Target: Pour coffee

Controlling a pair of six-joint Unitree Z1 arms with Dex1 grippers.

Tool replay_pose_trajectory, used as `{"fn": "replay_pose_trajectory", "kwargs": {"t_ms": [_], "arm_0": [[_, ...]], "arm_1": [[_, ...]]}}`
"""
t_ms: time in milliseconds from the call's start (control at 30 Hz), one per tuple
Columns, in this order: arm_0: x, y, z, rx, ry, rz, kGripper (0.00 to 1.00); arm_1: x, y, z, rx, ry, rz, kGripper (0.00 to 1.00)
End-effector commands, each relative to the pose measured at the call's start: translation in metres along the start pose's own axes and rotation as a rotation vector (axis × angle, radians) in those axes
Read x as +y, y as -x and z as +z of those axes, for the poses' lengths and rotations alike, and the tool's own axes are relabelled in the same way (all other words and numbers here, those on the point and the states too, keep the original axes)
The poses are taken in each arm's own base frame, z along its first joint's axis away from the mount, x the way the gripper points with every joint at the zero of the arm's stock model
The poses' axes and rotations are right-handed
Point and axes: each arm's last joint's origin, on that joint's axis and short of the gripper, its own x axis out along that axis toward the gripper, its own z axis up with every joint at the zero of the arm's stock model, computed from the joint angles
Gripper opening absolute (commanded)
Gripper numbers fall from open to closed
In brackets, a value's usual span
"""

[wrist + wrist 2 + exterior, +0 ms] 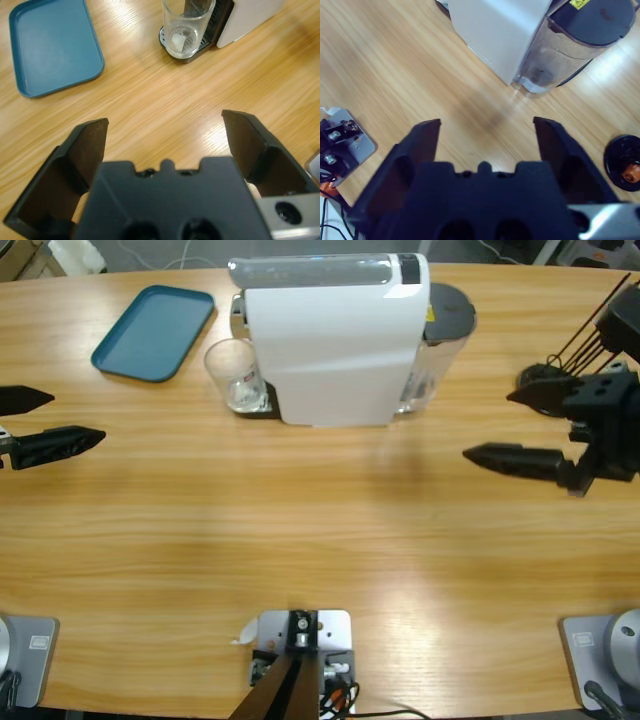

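Your left hand sat wide open over bare counter with nothing in it, and your right hand was just as spread and empty off to the machine's tank side. The glass stood on the drip tray against the front of the white coffee machine, beside the blue tray. Honestly couldn't make out any coffee in that glass, just something pale at the bottom.

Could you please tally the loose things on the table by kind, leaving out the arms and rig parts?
Coffee machine: 1
Glass: 1
Blue tray: 1
Capsule stand: 1
Capsule: 1
Total: 5
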Motion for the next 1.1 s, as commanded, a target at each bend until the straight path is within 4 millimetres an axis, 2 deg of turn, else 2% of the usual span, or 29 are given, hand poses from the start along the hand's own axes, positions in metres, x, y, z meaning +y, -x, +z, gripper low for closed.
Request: {"fn": "replay_pose_trajectory", "kwargs": {"t_ms": [33, 167, 267, 467, 600, 767, 1100], "arm_0": [[-0.002, -0.008, -0.009, 0.034, -0.015, -0.041, 0.977], [-0.002, -0.010, -0.009, 0.044, -0.016, -0.041, 0.979], [-0.002, -0.012, -0.009, 0.052, -0.015, -0.041, 0.982], [-0.008, -0.012, -0.009, 0.001, -0.047, -0.160, 0.975], [-0.015, -0.002, -0.016, -0.083, -0.092, -0.223, 0.900], [-0.016, 0.011, -0.026, -0.145, -0.115, -0.228, 0.827], [-0.015, 0.011, -0.027, -0.150, -0.118, -0.206, 0.821]], "arm_1": [[0.003, 0.000, -0.034, -0.026, -0.014, 0.051, 1.000], [0.002, 0.006, -0.051, -0.084, -0.015, 0.046, 1.000], [0.002, 0.003, -0.057, -0.104, -0.016, 0.044, 1.000], [0.003, -0.003, -0.057, -0.087, -0.016, 0.043, 1.000], [0.003, -0.003, -0.057, -0.089, -0.016, 0.043, 1.000], [0.003, -0.003, -0.058, -0.088, -0.016, 0.044, 1.000], [0.003, -0.003, -0.059, -0.091, -0.016, 0.043, 1.000]]}}
